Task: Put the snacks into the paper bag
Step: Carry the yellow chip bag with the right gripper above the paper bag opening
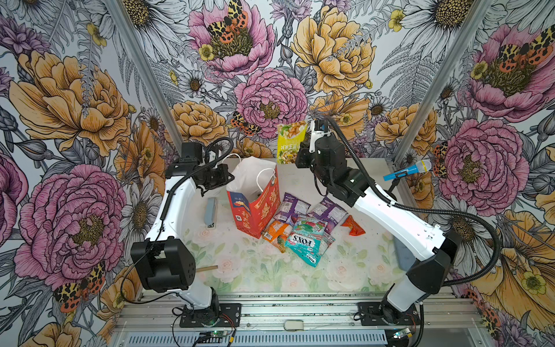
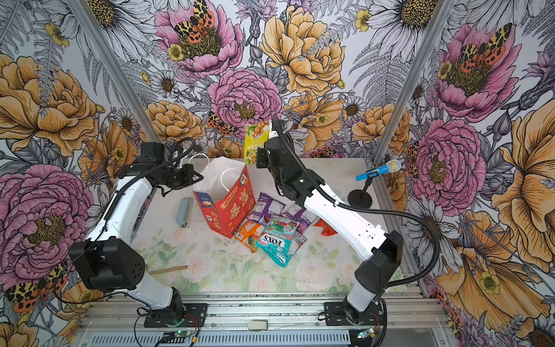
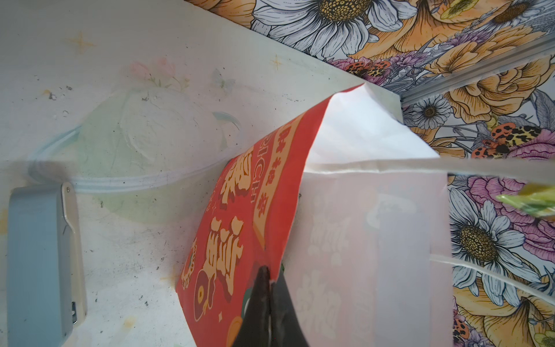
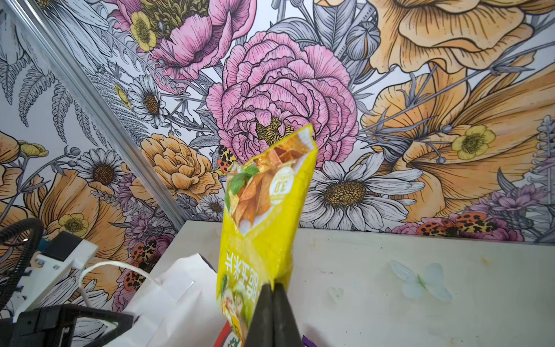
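The red paper bag [image 1: 255,210] [image 2: 229,210] stands upright and open on the table, left of centre. My left gripper [image 3: 269,278] [image 1: 230,178] is shut on its rim, pinching the red wall. My right gripper [image 4: 273,290] is shut on the lower edge of a yellow snack packet [image 4: 264,216] [image 1: 290,141] and holds it in the air behind the bag. On the table right of the bag lie two purple packets [image 1: 292,207] [image 1: 327,210], an orange one [image 1: 274,231], the teal FOX'S packet [image 1: 309,240] and a small red-orange triangular one [image 1: 354,226].
A grey rectangular block [image 1: 211,211] [image 3: 39,264] lies left of the bag. A blue toy microphone [image 1: 408,171] on a black stand is at the back right. A wooden stick [image 1: 207,268] lies near the left arm's elbow. Flowered walls close in the table.
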Controlling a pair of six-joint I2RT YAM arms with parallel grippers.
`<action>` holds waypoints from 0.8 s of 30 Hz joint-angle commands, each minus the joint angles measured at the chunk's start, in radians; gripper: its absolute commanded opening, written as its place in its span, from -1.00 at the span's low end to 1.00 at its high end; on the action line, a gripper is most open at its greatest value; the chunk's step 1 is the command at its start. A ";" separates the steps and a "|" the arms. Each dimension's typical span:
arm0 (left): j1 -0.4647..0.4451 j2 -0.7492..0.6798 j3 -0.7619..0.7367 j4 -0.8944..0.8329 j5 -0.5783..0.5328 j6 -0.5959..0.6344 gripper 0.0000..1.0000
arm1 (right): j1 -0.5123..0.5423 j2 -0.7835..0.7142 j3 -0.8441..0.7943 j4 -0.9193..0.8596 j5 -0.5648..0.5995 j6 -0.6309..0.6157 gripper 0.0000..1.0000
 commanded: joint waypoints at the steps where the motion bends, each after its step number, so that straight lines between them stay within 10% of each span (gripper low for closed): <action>1: 0.000 -0.026 -0.018 0.007 0.001 -0.004 -1.00 | -0.002 0.055 0.094 0.038 -0.032 -0.041 -1.00; 24: 0.000 -0.030 -0.018 0.006 0.007 -0.006 -1.00 | 0.101 0.298 0.304 0.038 -0.105 0.028 -1.00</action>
